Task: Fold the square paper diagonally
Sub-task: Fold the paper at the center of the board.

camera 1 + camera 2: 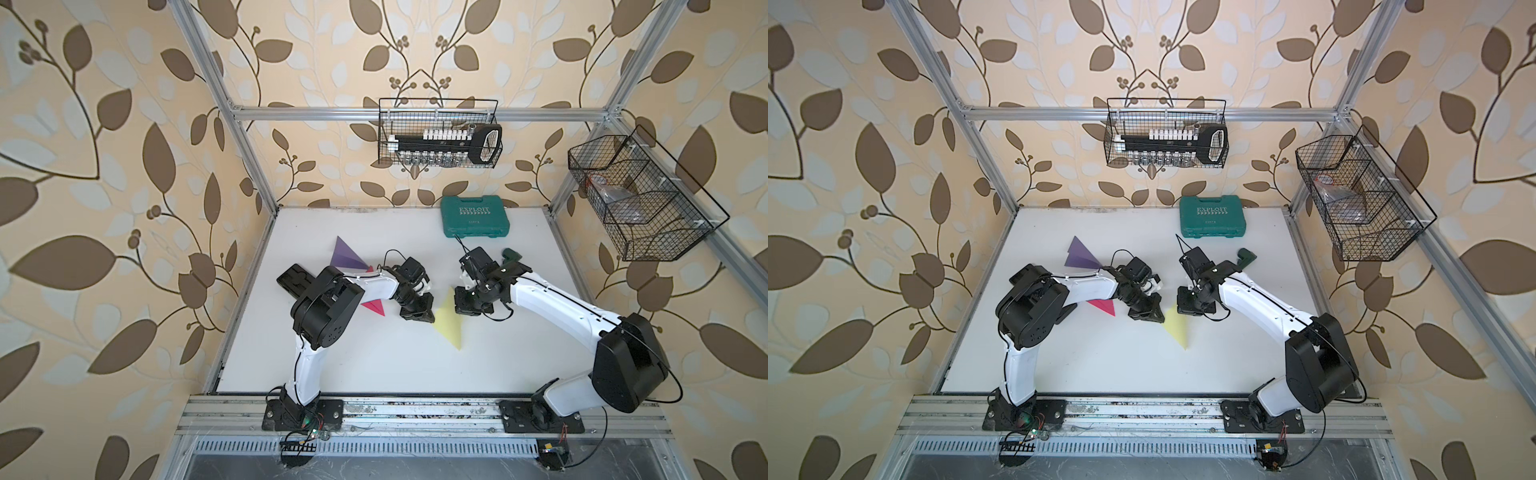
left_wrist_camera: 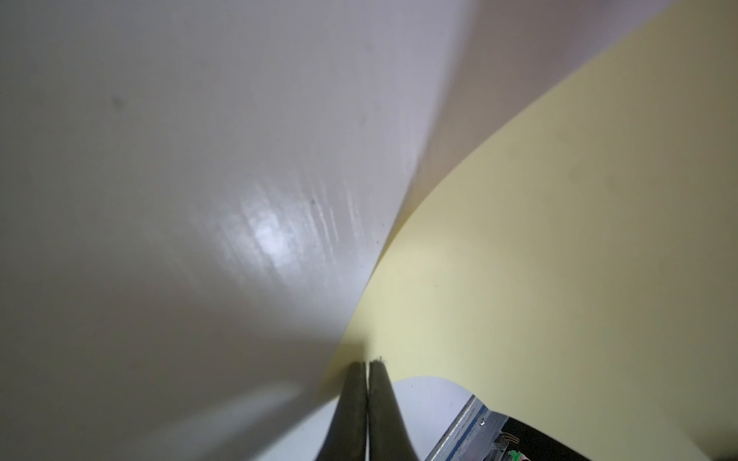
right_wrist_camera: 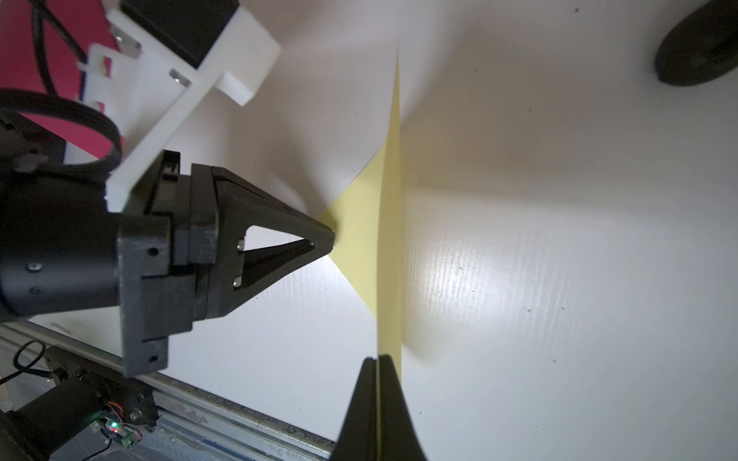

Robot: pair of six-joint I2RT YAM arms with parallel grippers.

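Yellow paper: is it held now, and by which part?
Yes. The left hand pinches one corner of the yellow paper; the right hand pinches its opposite edge.

Three sheets: purple paper [image 1: 347, 255], pink paper [image 1: 374, 307], yellow paper [image 1: 451, 326]. One green case [image 1: 475, 216]. Two of wire: rear basket [image 1: 390, 124], side basket [image 1: 648, 232].

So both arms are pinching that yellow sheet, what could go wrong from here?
Both jaws are shut on just the very edge of the yellow paper, so it could slip free or tear if the arms pull apart. The paper bows up off the table, so the corners may meet askew and the crease miss the diagonal.
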